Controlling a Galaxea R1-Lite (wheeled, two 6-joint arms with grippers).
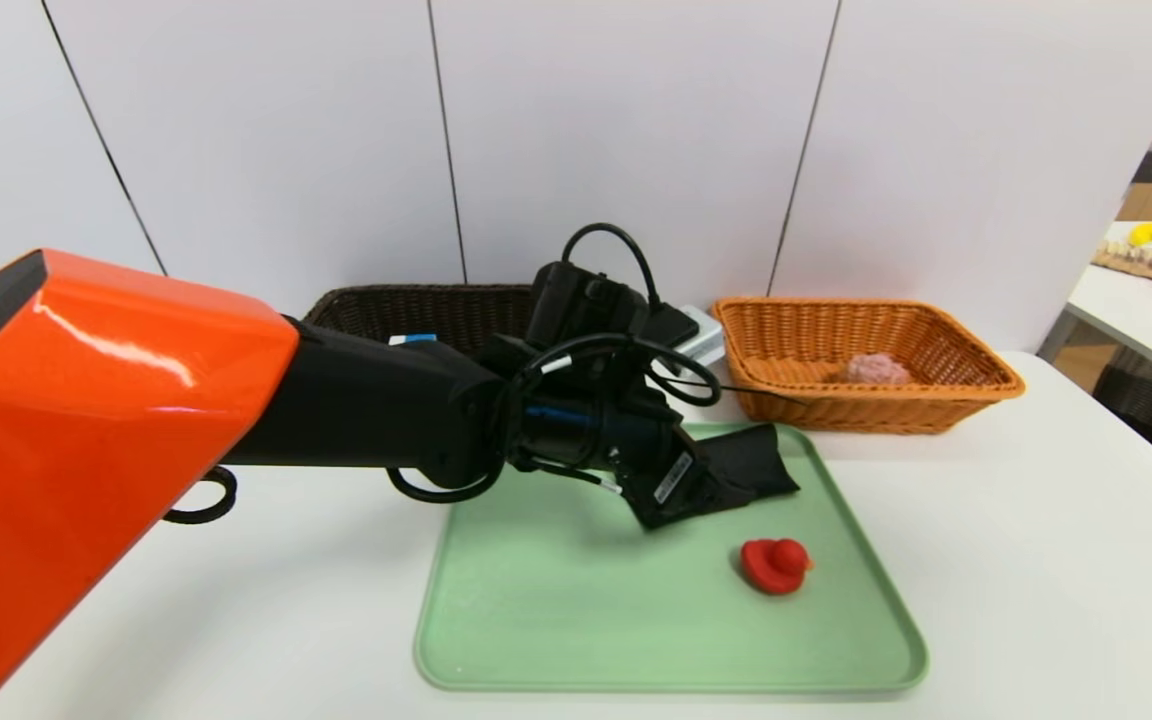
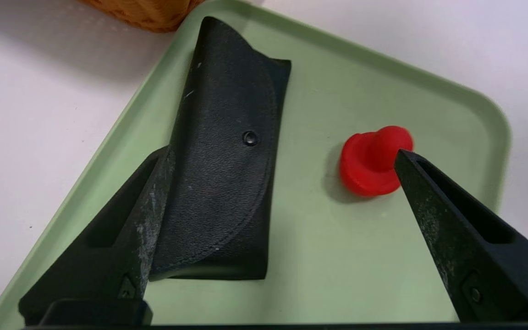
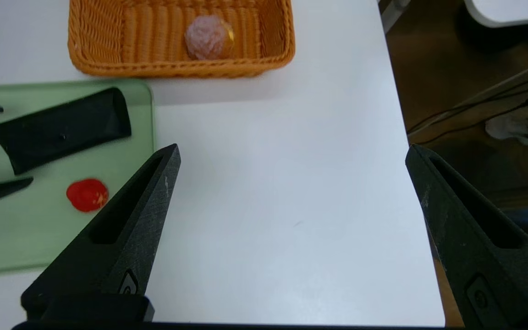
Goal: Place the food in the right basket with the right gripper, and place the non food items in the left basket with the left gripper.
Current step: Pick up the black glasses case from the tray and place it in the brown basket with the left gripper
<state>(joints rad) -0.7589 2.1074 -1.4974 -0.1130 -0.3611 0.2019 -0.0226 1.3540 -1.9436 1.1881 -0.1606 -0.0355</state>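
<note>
A smooth pale-green plastic tray with rounded corners lies on the white table, and on it rest two of the non-food things: a flat black glasses case of grained leatherette with a curved stitched flap and a small snap, lying toward the tray's far side, and a small glossy red rubber duck nearer and to the right. The left gripper — two black, pointed, scuffed plastic fingers on a black-and-orange arm hung with looping cables — hangs spread wide over the tray, grasping nothing, one finger alongside the case's edge and the other in front of the duck. Behind the tray stand the two flared wicker baskets: the dark brown one far left, largely hidden by the arm, and the light orange-tan one with a rolled rim far right, where the round bun with its crackled pinkish top sits. The head view never shows the right gripper; only its own wrist camera does — fingers splayed and empty above bare table right of the tray, with the table's right edge and the floor beyond. The case's snap and stitching show clearly only from the left wrist.
</note>
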